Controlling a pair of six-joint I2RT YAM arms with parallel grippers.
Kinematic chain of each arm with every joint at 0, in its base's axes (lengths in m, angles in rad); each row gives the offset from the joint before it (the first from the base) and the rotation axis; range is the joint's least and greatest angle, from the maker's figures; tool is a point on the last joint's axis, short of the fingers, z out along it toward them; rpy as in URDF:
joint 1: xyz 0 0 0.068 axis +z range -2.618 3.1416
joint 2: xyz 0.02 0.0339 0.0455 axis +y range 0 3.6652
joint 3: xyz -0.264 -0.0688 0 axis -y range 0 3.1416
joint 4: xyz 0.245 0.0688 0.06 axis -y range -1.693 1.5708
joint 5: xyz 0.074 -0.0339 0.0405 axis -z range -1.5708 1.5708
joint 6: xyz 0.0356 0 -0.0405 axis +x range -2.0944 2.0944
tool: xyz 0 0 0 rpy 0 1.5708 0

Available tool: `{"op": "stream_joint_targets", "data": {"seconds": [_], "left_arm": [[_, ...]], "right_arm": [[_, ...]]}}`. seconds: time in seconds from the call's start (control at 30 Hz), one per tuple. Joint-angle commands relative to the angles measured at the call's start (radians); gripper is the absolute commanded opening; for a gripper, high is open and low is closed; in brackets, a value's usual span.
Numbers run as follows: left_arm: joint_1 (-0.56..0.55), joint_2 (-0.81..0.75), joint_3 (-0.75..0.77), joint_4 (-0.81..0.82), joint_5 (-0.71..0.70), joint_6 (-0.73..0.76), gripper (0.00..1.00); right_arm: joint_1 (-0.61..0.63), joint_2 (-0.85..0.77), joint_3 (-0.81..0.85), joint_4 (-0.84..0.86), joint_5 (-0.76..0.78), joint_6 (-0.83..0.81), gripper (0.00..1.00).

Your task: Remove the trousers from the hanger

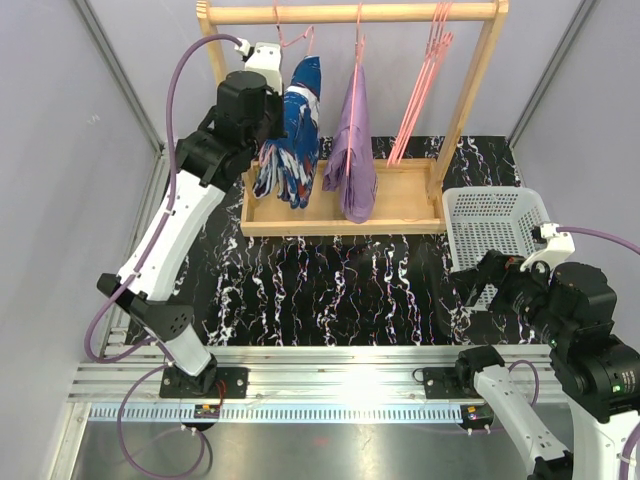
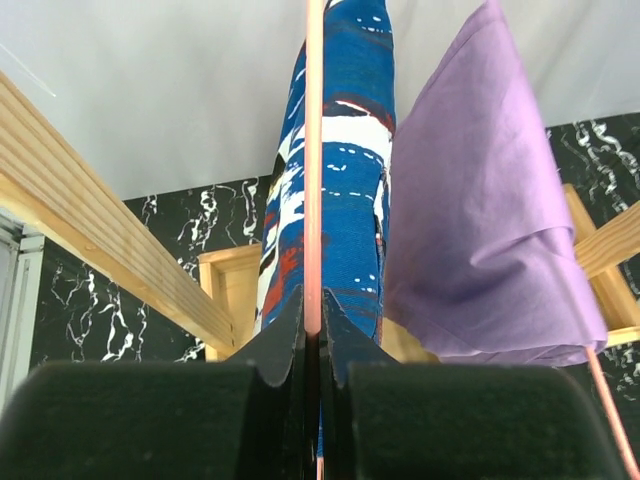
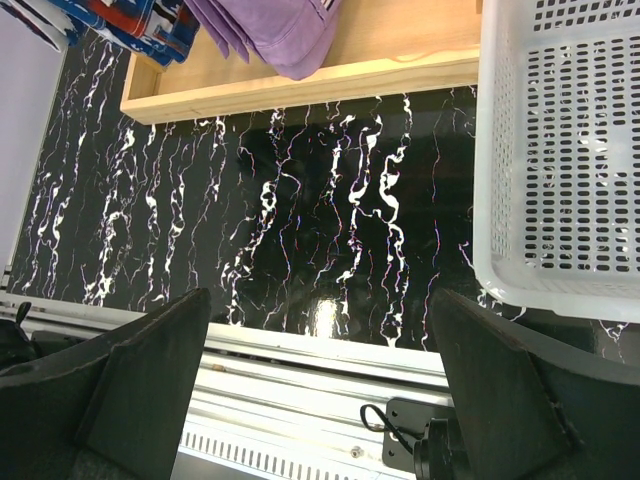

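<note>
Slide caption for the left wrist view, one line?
Left gripper shut on the pink hanger, blue patterned trousers behind it, lilac trousers to their right.

The counter (image 1: 330, 290) is black with white marble-like veining. At the middle of its far edge stands a wooden rack whose shallow tray base (image 1: 340, 228) sits flat on the surface. A white perforated plastic basket (image 1: 490, 225) rests against the right edge, just beside the tray's right end. Along the near edge runs a ribbed metal rail (image 1: 330, 375), carrying the two arm bases, the left arm base (image 1: 205, 382) and the right arm base (image 1: 470, 380).
</note>
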Motion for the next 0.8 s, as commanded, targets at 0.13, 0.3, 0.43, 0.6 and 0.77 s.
{"op": "stream_joint_targets", "data": {"seconds": [0.13,0.3,0.43,0.6,0.77], "left_arm": [[0.002,-0.148,0.085,0.197,0.010,-0.070,0.00],[0.002,-0.219,0.041,0.173,0.039,-0.090,0.00],[0.002,-0.294,-0.037,0.146,0.044,-0.136,0.00],[0.002,-0.473,-0.257,0.146,0.064,-0.224,0.00],[-0.008,-0.604,-0.386,0.084,0.059,-0.336,0.00]], "right_arm": [[0.005,-0.018,0.009,0.069,-0.116,-0.080,0.99],[0.003,-0.054,-0.007,0.209,-0.202,-0.106,0.99],[0.005,-0.020,-0.007,0.301,-0.342,-0.143,1.00],[0.005,0.034,-0.023,0.558,-0.552,-0.081,0.99],[0.009,0.187,-0.014,0.731,-0.667,0.009,0.99]]}}
